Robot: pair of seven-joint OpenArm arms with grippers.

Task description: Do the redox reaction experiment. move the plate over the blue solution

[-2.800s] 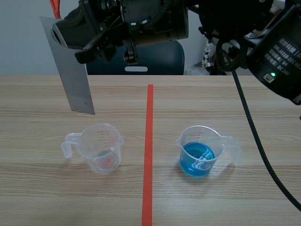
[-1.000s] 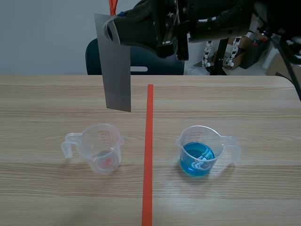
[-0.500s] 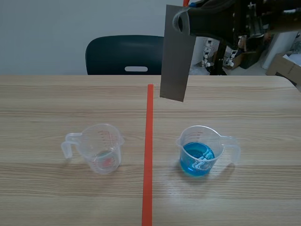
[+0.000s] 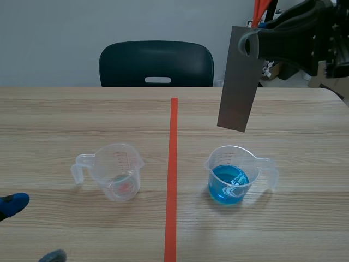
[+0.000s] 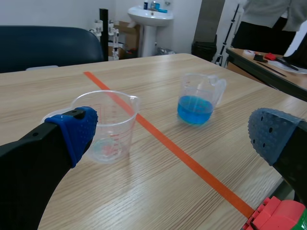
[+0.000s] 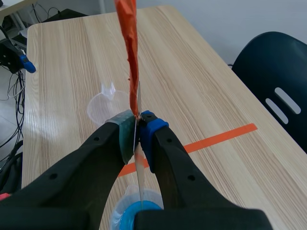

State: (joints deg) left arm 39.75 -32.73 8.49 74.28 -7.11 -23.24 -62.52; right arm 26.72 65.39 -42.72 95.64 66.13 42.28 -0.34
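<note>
two cups stand on the tabletop (image 4: 305, 218): near the released left pincer (image 4: 31, 230) an empty cup (image 4: 115, 172), rightward the blue solution cup (image 4: 232, 176). the plate (image 4: 239, 82) hangs roughly above it, clenched in the right pincer (image 6: 136, 134); lowered off-centre, its corner could tip the cup.

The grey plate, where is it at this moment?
In the scene view the grey plate hangs in the air right of the orange-red tape line, held by the right hand, above the cup of blue solution.
</note>
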